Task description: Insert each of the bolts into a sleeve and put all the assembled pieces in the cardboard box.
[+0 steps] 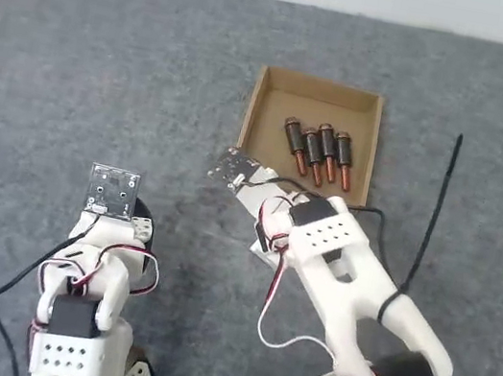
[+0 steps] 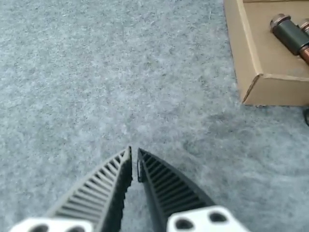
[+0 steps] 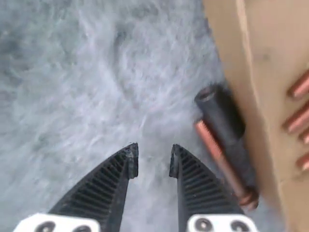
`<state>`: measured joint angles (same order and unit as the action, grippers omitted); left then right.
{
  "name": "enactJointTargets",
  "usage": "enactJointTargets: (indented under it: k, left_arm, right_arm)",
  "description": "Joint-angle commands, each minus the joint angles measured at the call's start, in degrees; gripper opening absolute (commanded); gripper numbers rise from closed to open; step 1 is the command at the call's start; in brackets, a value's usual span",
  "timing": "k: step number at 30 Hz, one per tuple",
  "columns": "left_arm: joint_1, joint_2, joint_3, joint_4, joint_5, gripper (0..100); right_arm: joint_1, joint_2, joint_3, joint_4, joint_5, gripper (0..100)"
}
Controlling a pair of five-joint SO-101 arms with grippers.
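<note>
The cardboard box (image 1: 261, 122) lies at the table's middle back and holds several assembled pieces (image 1: 316, 151), dark sleeves with copper bolt ends. In the right wrist view a loose black sleeve (image 3: 223, 117) and a copper bolt (image 3: 219, 157) lie side by side on the carpet against the box's outer wall (image 3: 227, 53). My right gripper (image 3: 153, 161) hovers open just beside them, holding nothing; in the high view it sits (image 1: 234, 173) at the box's near left corner. My left gripper (image 2: 134, 157) is shut and empty over bare carpet, left of the box (image 2: 253, 72).
Grey carpet covers the table. A black cable (image 1: 440, 197) runs along the right side of the box. The left arm's gripper (image 1: 112, 189) stands well left of the box, with open carpet around it.
</note>
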<state>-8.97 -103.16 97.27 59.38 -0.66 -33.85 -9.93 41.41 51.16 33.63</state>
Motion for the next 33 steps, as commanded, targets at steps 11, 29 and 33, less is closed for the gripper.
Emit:
enactJointTargets:
  k: [11, 29, 33]
  left_arm:
    - [-0.3, -1.1, -0.7, -0.2, -0.6, 2]
    - [-0.4, -1.2, -0.7, -0.1, -0.6, 2]
    - [-0.4, -1.2, -0.7, -0.1, -0.7, 2]
  right_arm:
    - [4.4, 1.4, -0.4, -11.3, 10.8, 9.5]
    - [7.2, 11.3, -5.3, -16.3, 15.5, 9.1]
    - [7.3, 12.7, -6.7, -16.0, 15.6, 9.3]
